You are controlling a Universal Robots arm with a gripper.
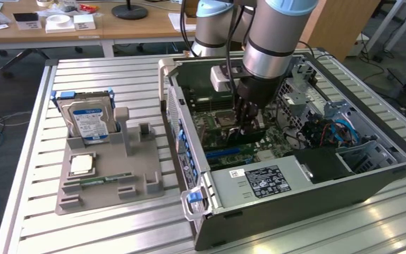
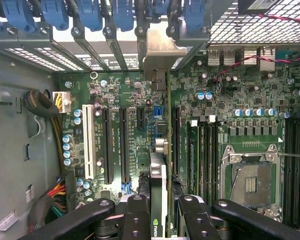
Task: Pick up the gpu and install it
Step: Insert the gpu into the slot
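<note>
The gpu (image 2: 159,150) is a thin green card seen edge-on, with its silvery bracket (image 2: 160,50) toward the case's rear slot openings. My gripper (image 2: 160,207) is shut on it, one finger (image 2: 136,212) on each side. The card hangs upright over the green motherboard (image 2: 120,130), beside the long black expansion slots (image 2: 108,145). In the exterior view, the gripper (image 1: 249,126) reaches down into the open computer case (image 1: 372,174), with the dark gpu (image 1: 242,138) at its tip just above the board. Whether the card's edge touches a slot is hidden.
On the exterior view's left, a grey holder (image 1: 129,182) carries a silver hard drive (image 1: 86,119), a square chip (image 1: 82,165) and a slim memory stick (image 1: 103,180). Inside the case are the empty processor socket (image 2: 250,182), cable bundles (image 2: 55,200) and a power supply (image 1: 263,182).
</note>
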